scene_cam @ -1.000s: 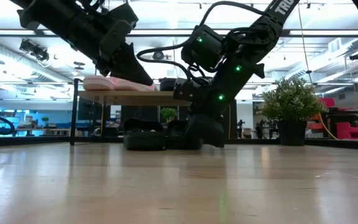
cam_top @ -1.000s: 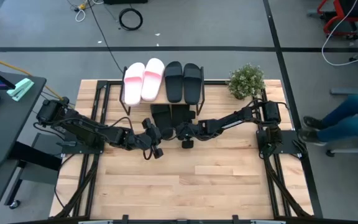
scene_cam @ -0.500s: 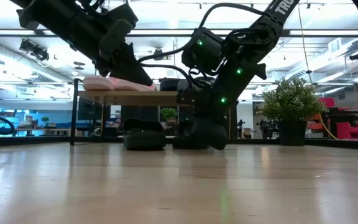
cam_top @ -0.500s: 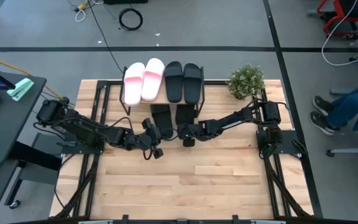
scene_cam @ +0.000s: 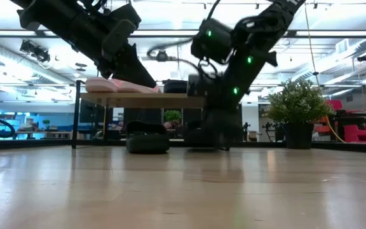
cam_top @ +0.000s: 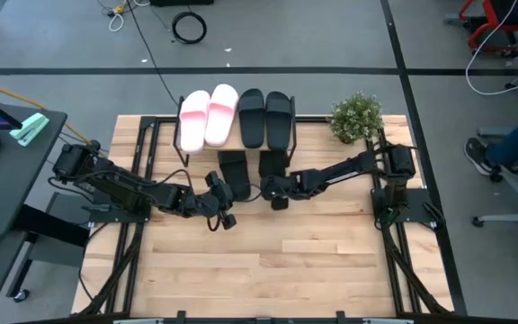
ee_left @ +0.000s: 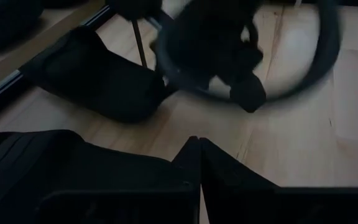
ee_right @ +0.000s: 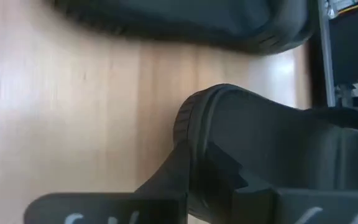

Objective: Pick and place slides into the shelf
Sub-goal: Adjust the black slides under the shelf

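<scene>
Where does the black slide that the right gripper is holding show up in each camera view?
High view: the held black slide lies just in front of the shelf, ahead of the right gripper.
Low view: it sits low at centre, under the shelf's board.
Left wrist view: it is the dark shape by the shelf leg.
Right wrist view: it fills the lower right.
Shared landmark: the other black slide beside it.

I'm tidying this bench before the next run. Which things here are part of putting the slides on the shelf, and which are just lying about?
Part of the job:
- two pale pink slide sandals
- four matte black slide sandals: two on top, two below
- low wooden-topped shelf with black frame
- left tool, shut
- right tool, shut on a lower black slide

Lying about:
- small green potted plant
- black coiled cable
</scene>
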